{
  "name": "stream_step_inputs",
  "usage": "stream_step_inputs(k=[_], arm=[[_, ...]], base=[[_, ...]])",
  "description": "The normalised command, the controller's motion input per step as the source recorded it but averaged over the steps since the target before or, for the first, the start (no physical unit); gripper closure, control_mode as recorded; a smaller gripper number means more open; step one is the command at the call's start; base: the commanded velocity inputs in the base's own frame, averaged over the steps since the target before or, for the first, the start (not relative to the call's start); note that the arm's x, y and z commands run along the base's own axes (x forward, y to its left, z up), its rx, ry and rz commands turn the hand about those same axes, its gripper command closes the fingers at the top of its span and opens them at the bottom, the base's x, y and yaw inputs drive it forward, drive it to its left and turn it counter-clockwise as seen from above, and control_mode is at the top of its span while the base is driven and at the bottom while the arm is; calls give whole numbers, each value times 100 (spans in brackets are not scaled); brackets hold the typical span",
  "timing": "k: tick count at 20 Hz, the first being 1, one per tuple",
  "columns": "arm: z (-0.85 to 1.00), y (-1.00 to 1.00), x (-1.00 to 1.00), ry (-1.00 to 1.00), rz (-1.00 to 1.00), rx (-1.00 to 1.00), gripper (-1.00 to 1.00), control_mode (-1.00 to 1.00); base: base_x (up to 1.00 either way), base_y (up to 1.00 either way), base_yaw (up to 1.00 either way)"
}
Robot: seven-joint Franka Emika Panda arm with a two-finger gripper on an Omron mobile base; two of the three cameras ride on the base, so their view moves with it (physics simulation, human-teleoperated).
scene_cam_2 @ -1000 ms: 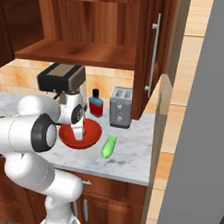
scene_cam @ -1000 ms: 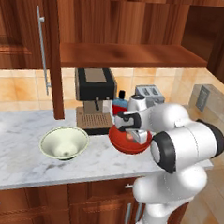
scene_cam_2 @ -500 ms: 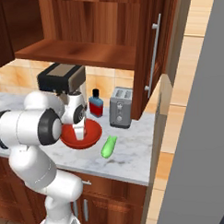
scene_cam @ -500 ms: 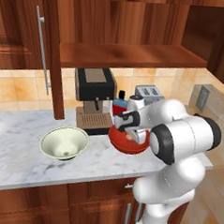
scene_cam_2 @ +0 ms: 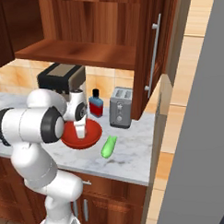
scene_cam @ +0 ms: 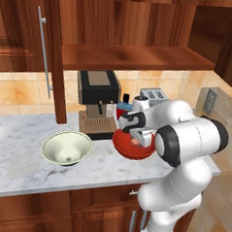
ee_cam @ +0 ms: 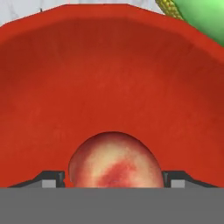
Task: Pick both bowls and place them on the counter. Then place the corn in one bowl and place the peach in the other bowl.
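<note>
The peach [ee_cam: 113, 161] lies inside the red bowl [ee_cam: 109, 78], low on its floor, at 6 o'clock in the hand view. The jaws stand wide, one tip [ee_cam: 51, 178] on each side of the fruit with a small gap, so I judge that they hold nothing. The gripper [scene_cam: 137, 136] hangs just above the bowl on the tabletop [scene_cam: 17, 165].

The corn [scene_cam_2: 108, 146] lies on the marble at 3 o'clock from the red bowl in the right base view, just beside its rim. The cream bowl [scene_cam: 66, 148] waits empty at 9 o'clock in the left base view, well apart.

The corn looks light, stiff and smooth, and I think it may roll. It is best taken across its middle, with the jaws set square to its long axis.
</note>
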Motion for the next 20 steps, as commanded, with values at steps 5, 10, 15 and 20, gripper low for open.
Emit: stream_step_inputs(k=[5,10,15,20], arm=[[23,-16,-18,-1,0,0,-100,-100],[31,-17,-20,0,0,0,-100,-100],[40,-23,-22,-3,0,0,-100,-100],[32,-32,-35,-6,7,0,-100,-100]], base=[[0,0,0],[0,0,0],[0,0,0],[0,0,0]])
